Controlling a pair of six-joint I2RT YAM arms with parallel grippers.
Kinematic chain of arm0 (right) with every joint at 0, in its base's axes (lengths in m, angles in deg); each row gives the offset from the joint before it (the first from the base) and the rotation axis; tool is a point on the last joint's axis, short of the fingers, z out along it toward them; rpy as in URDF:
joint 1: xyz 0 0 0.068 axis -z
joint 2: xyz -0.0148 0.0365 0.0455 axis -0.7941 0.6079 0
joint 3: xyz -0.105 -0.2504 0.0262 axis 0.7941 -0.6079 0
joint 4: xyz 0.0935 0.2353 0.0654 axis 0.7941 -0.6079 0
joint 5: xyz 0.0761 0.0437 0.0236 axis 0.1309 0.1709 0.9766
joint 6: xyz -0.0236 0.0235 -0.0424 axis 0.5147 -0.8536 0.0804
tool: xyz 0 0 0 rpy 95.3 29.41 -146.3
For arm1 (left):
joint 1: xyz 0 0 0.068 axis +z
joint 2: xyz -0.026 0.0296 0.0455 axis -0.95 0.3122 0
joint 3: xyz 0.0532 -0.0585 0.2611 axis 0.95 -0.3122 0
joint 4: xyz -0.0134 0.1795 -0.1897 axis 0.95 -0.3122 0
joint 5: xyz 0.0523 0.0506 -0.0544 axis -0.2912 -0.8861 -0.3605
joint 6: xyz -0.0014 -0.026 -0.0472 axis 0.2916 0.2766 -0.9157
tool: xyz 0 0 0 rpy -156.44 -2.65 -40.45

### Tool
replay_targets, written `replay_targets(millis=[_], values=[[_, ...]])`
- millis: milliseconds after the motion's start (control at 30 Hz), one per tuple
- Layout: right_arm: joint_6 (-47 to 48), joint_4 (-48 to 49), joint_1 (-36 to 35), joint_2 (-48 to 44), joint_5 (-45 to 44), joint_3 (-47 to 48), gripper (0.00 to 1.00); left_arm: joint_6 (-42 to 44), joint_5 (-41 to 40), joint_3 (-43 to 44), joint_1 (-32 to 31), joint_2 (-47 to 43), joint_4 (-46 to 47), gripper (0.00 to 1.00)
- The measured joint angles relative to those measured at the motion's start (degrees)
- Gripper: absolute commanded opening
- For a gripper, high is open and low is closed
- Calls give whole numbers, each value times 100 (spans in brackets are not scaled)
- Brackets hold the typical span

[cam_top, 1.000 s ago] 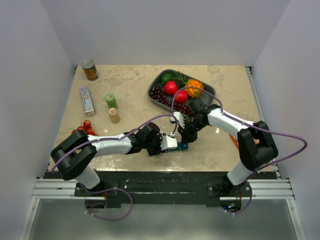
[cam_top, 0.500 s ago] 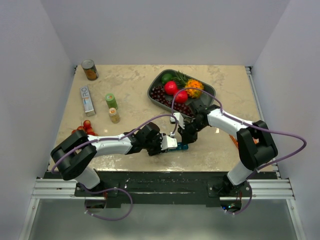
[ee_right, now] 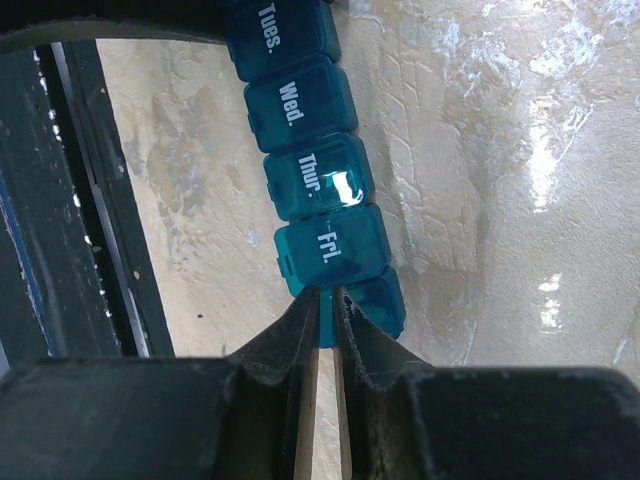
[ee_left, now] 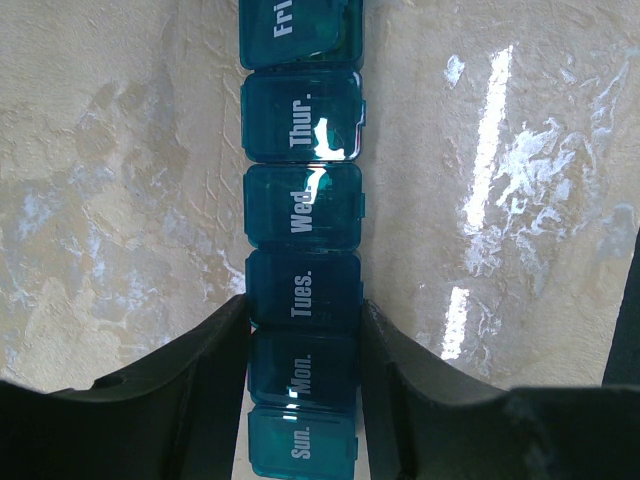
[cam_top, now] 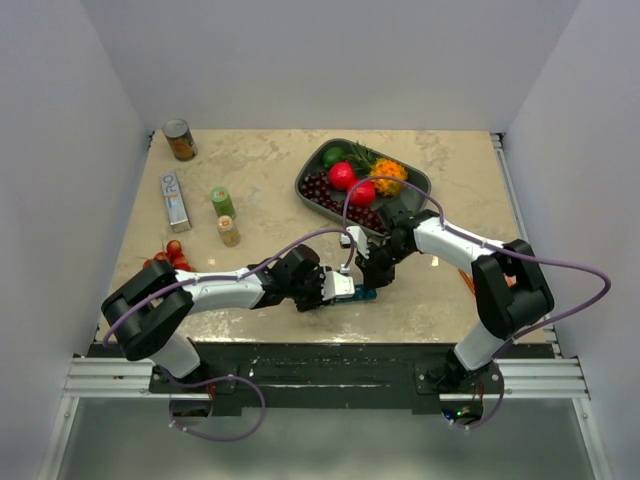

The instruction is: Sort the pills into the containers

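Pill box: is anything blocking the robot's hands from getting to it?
No, nothing visible. The left gripper clamps the pill box around its Mon and Tues end, and the right gripper, nearly closed, sits right at the Fri lid. Every lid in view except Fri is shut.

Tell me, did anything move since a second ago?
Hardly anything. The right arm shifted its elbow very slightly left. The left hand still clamps the pill organiser by Mon and Tues, and the right hand still sits at the Fri lid.
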Motion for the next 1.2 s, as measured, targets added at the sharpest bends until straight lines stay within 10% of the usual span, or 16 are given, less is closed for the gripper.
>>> replay_targets(millis=[1200], values=[[-129,-68,-111,-2,44,129,13,-48,0,0,0,4,0,0]])
